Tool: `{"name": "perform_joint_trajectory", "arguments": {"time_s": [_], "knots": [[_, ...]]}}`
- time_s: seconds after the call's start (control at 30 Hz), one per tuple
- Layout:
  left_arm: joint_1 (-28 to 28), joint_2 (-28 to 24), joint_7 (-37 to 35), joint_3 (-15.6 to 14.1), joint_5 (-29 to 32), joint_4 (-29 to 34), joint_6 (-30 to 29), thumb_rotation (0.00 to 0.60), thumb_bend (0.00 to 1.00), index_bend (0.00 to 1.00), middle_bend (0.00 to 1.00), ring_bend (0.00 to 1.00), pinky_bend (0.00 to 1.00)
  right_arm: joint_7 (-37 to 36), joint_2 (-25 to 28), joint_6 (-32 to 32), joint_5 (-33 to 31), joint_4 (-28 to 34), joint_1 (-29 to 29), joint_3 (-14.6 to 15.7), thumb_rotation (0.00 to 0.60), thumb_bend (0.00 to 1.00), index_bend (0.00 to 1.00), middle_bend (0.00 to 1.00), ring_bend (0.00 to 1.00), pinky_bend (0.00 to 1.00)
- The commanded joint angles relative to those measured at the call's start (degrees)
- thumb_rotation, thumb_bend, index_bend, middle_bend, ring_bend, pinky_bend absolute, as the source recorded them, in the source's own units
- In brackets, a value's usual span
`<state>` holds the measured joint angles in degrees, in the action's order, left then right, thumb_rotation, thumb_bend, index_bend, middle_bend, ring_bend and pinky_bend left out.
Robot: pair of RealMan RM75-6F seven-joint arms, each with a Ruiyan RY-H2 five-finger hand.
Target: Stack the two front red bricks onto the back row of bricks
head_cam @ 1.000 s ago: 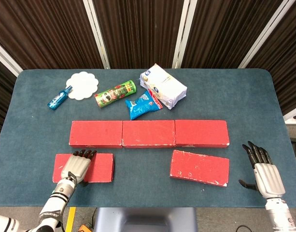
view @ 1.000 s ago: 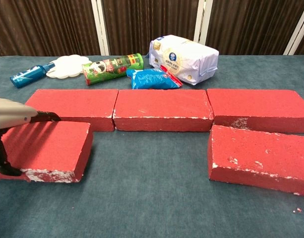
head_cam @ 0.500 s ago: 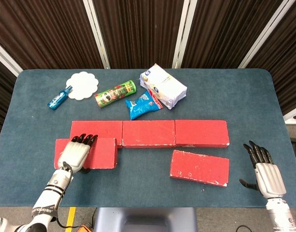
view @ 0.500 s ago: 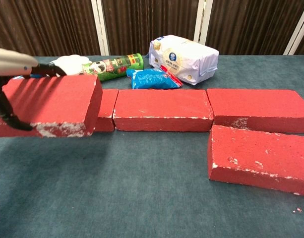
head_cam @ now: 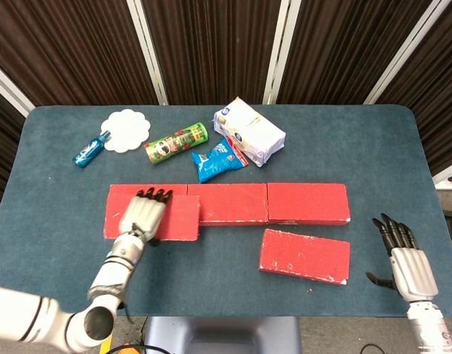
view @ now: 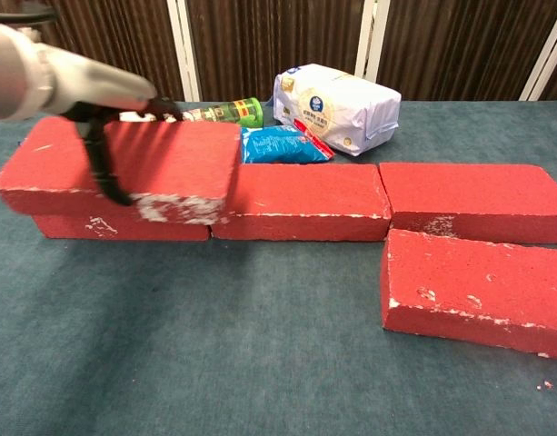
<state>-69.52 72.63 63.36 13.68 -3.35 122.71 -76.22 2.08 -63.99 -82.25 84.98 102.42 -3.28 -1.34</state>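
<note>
Left hand fingers clamped over a red brick held on top of the back row left end, right hand fingers spread apart holding nothing, second front brick lying on the counter before the row

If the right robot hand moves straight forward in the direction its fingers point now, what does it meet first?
The right robot hand points toward the far table edge, slightly left. The blue table ahead looks free; the back row's right brick and front right brick lie further left, though depth is uncertain.
</note>
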Motion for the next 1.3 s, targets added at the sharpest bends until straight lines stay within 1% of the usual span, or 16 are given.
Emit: {"name": "perform_joint_trajectory", "arguments": {"time_s": [0.03, 0.13, 0.37, 0.53, 0.67, 0.83, 0.97, 1.3], "knots": [[-5.53, 3.85, 4.76, 3.29, 5.30, -4.42, 0.28, 0.600, 0.21, 0.00, 0.05, 0.04, 0.16, -0.90, 0.50, -0.87, 0.16, -0.09, 0.49, -0.19, 0.600, 0.00, 0.15, 0.07, 0.01, 0.00], [-8.89, 6.08, 8.51, 3.87, 9.36, -7.33, 0.18, 0.600, 0.20, 0.00, 0.05, 0.04, 0.16, -1.49, 0.84, -0.94, 0.24, -0.12, 0.59, -0.16, 0.600, 0.00, 0.15, 0.07, 0.01, 0.00], [-13.80, 10.35, 12.50, 7.67, 19.15, -16.60, 1.20, 0.600, 0.20, 0.00, 0.05, 0.04, 0.16, -1.54, 0.82, 0.24, -0.56, -0.41, 0.09, -0.37, 0.600, 0.00, 0.15, 0.07, 0.01, 0.00], [-16.19, 11.67, 15.37, 10.96, 25.12, -22.48, 1.80, 0.600, 0.20, 0.00, 0.05, 0.04, 0.16, -1.30, 0.69, 0.63, -0.92, -0.44, -0.05, -0.43, 0.600, 0.00, 0.15, 0.07, 0.01, 0.00], [-16.71, 12.35, 16.78, 13.33, 29.19, -26.38, 2.76, 0.600, 0.20, 0.00, 0.05, 0.05, 0.16, -1.14, 0.63, 0.77, -1.25, -0.47, -0.11, -0.55, 0.600, 0.00, 0.15, 0.07, 0.01, 0.00], [-16.30, 12.86, 18.26, 13.29, 29.66, -28.02, 3.71, 0.600, 0.20, 0.00, 0.05, 0.05, 0.16, -1.17, 0.60, 1.03, -1.63, -0.59, -0.22, -0.69, 0.600, 0.00, 0.15, 0.07, 0.01, 0.00], [-16.46, 13.94, 18.89, 12.86, 28.12, -28.74, 3.85, 0.600, 0.21, 0.00, 0.05, 0.05, 0.16, -0.85, 0.43, 1.35, -2.00, -0.65, -0.37, -0.77, 0.600, 0.00, 0.15, 0.07, 0.01, 0.00], [-16.78, 17.45, 18.64, 14.18, 28.19, -32.33, 4.21, 0.600, 0.21, 0.00, 0.05, 0.05, 0.16, -0.98, 0.55, 1.10, -1.99, -0.47, -0.20, -0.75, 0.600, 0.00, 0.15, 0.07, 0.01, 0.00]]}}
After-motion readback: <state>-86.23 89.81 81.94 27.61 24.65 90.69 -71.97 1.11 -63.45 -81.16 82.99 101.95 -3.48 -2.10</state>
